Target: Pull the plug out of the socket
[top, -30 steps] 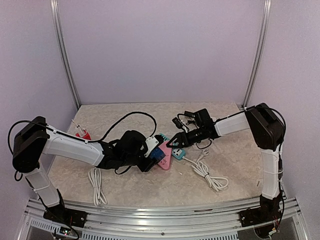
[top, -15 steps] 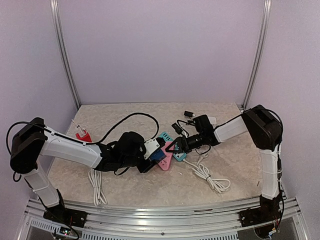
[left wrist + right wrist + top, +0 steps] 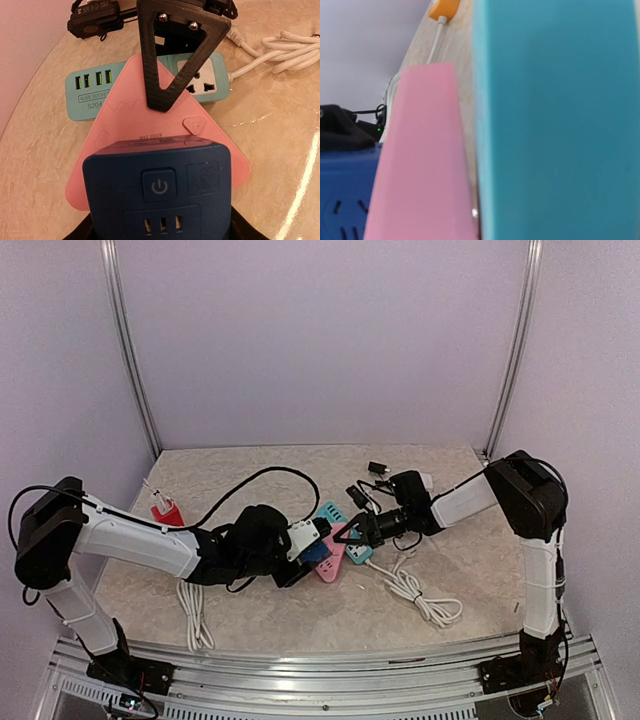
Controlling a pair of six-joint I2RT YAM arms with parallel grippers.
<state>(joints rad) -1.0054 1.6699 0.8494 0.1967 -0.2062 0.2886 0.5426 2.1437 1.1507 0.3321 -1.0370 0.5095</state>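
**Top view.** Find the left gripper [image 3: 300,556] low at the middle of the table [image 3: 250,465], closed around the blue cube [image 3: 314,551]. Find the right gripper [image 3: 351,533] reaching in from the opposite side, almost nose to nose with the left fingertips. Note the pink adapter [image 3: 331,566] just past the left fingertips and the teal strip [image 3: 358,553] right at the right fingertips. Read this opposed layout, as a judgement, as one side anchoring and the other pulling. Disregard the white cable [image 3: 420,595] trailing behind the right fingers.

**Left wrist view.** Confirms the pinch: blue cube wedged between both left fingers [image 3: 236,231], power button facing up. Places the pink adapter immediately ahead of those fingertips, partly covered by the cube, apex overlapping the middle of the teal strip. Shows one black right finger [image 3: 156,65] angled down over that overlap, tip over the pink face. Hides the second right finger; cannot tell whether spread or clamped.

**Right wrist view.** Fills with teal wall on one side and pink edge on the other, close together. Shows no fingers, so gives no reading of their spacing. Suggests the blue cube as the plug, seated on the pink adapter and not yet pulled free. Cannot confirm the joint with the prongs hidden.
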